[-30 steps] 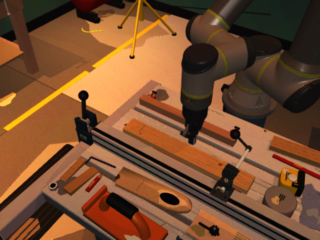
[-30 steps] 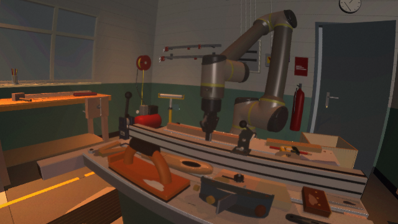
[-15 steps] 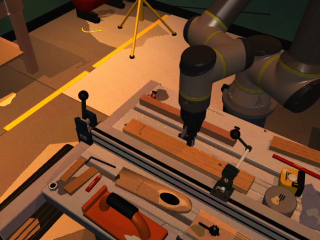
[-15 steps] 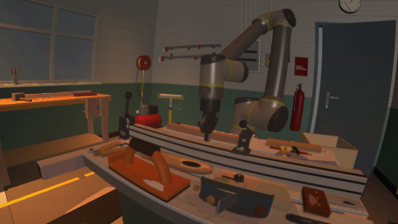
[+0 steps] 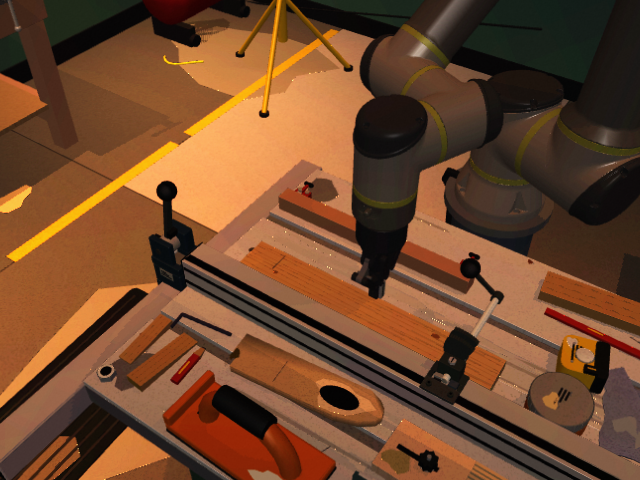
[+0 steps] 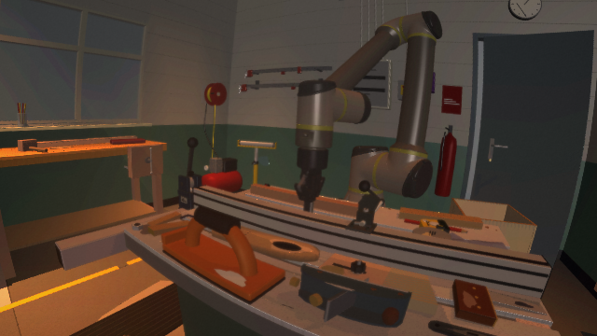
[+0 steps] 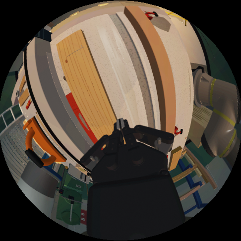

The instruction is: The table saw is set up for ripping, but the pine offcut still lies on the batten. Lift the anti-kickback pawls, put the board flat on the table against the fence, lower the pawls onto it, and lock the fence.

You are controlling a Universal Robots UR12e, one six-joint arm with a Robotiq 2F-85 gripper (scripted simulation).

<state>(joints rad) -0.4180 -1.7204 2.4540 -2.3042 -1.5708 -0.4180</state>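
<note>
On the saw table the pine board [image 5: 372,312] lies flat along the near side of the batten [image 5: 375,238], close beside the long grey fence [image 5: 331,330], and I cannot tell whether its edge touches the fence. My gripper [image 5: 376,289] is closed and empty, just above the board's far edge near its middle. The pawl assembly [image 5: 450,361] with its ball-ended lever [image 5: 471,268] sits over the board's right end. The fence lock lever [image 5: 168,212] stands upright at the fence's left end. The wrist camera shows the board [image 7: 85,84] and batten [image 7: 158,72] lying parallel and apart.
The fence [image 6: 364,240] is a raised wall between the board and the front of the table. In front of it lie an orange push block [image 5: 248,434], a wooden push stick [image 5: 305,382] and small offcuts. A tape measure [image 5: 584,359] and a round tin [image 5: 561,403] sit at right.
</note>
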